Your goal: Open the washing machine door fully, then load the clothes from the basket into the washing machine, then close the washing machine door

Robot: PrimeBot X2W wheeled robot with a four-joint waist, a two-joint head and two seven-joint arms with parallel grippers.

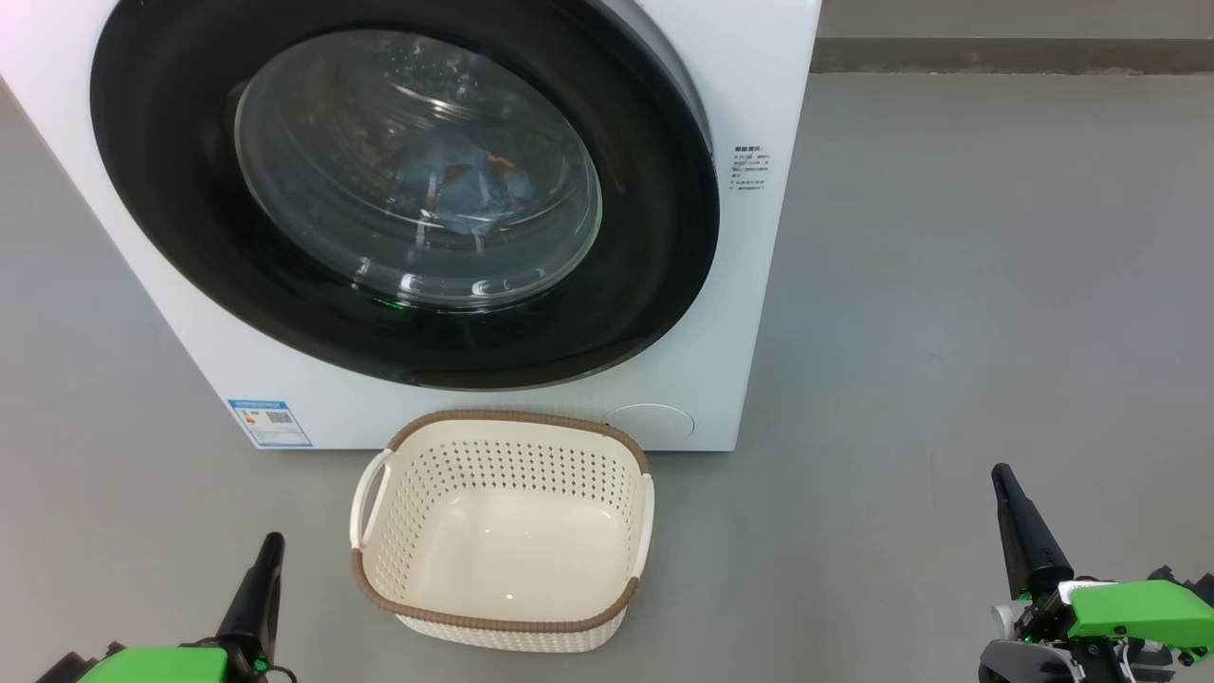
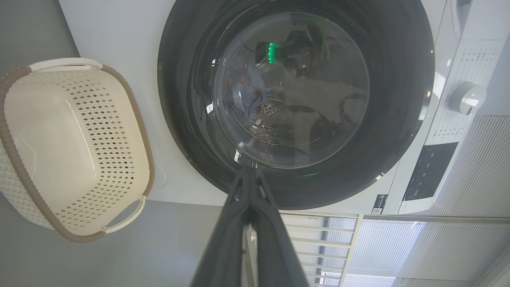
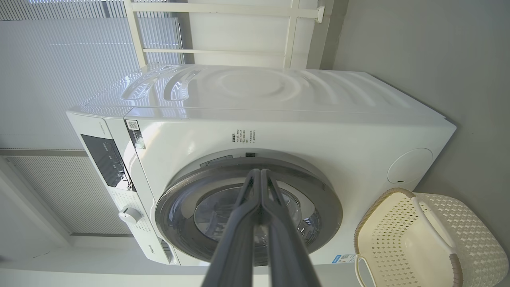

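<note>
The washing machine (image 1: 759, 285) fills the upper left of the head view, and its door (image 1: 161, 190) with the glossy black rim stands closed against the front. Through the glass bowl, light blue clothes (image 1: 465, 190) with orange-brown prints lie inside the drum. The cream basket (image 1: 503, 470) sits on the floor right in front of the machine, holding nothing. My left gripper (image 1: 268, 547) is shut at the lower left, apart from the basket. My right gripper (image 1: 1003, 477) is shut at the lower right, over bare floor. Both wrist views show fingers (image 2: 249, 187) pressed together, pointing at the door (image 3: 326, 199).
Grey floor (image 1: 996, 285) spreads to the right of the machine, with a dark skirting strip (image 1: 1005, 55) at the back. A blue label sticker (image 1: 270, 422) is on the machine's lower front. A control panel and a dial (image 2: 466, 97) lie along the machine's top.
</note>
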